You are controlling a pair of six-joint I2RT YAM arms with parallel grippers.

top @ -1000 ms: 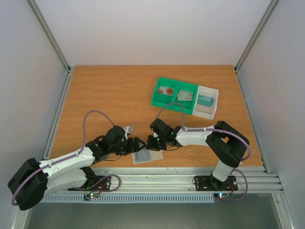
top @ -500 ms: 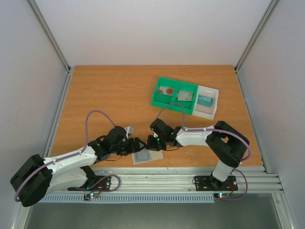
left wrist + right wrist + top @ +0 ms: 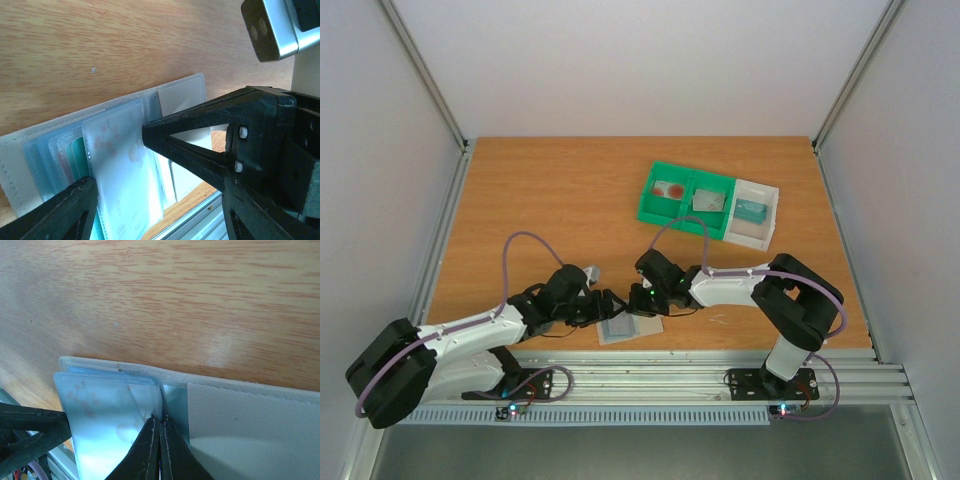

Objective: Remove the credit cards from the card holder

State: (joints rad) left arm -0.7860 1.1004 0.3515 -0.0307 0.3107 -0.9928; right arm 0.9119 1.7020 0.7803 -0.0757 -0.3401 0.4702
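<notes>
Noted a wood-grain tabletop carrying everything. Found a green bin with two compartments toward the far right, touching a smaller white tray on its right side. Located the card holder lying opened flat at the near edge, well apart from the bin and between the two tools. Saw in the left wrist view a pale stitched cover with a fan of translucent blue pockets on top. Recorded the left tool with jaws apart, its fingertips above the table on either side of the pocket stack. Recorded the right tool with fingers pressed together, clamped on a thin leaf of the holder at the fold where pockets meet cover. Logged one card per container space: a red-marked card in the bin's left compartment, a greyish card in its right compartment, and a teal card in the tray. Made out a teal strip inside the stacked pockets and faint reddish marks in the uppermost one. Cannot tell how many cards sit inside the holder.
</notes>
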